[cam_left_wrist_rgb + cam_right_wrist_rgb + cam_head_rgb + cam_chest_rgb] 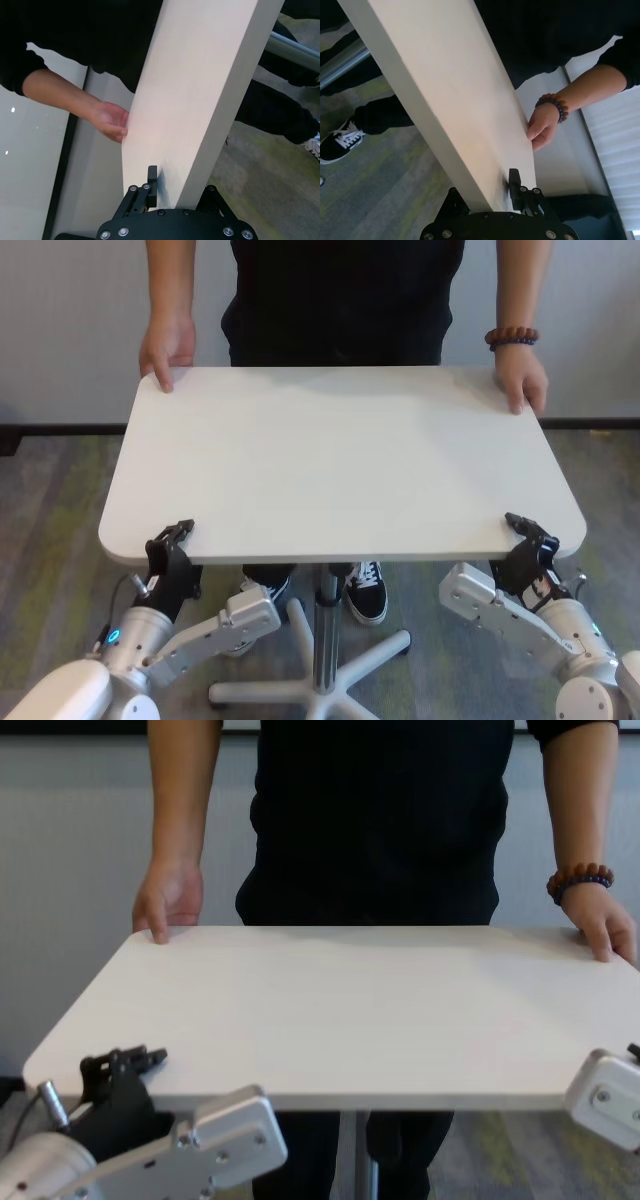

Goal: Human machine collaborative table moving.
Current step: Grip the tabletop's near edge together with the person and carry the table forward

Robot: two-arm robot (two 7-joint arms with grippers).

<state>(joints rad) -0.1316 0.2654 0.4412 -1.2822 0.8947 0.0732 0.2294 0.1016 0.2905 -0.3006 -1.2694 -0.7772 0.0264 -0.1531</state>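
Tabletop of the table [340, 465] is seen level between robot and human [340, 300], carried on a silver pole [323, 640] above a white star base [330, 695]. Its far corners are held by the person's two hands [168, 348], a beaded bracelet [511, 337] being worn on one wrist. The near left corner is clamped by the left gripper [172, 536], one finger above and one below the board; the near right corner is clamped likewise by the right gripper [527, 530].
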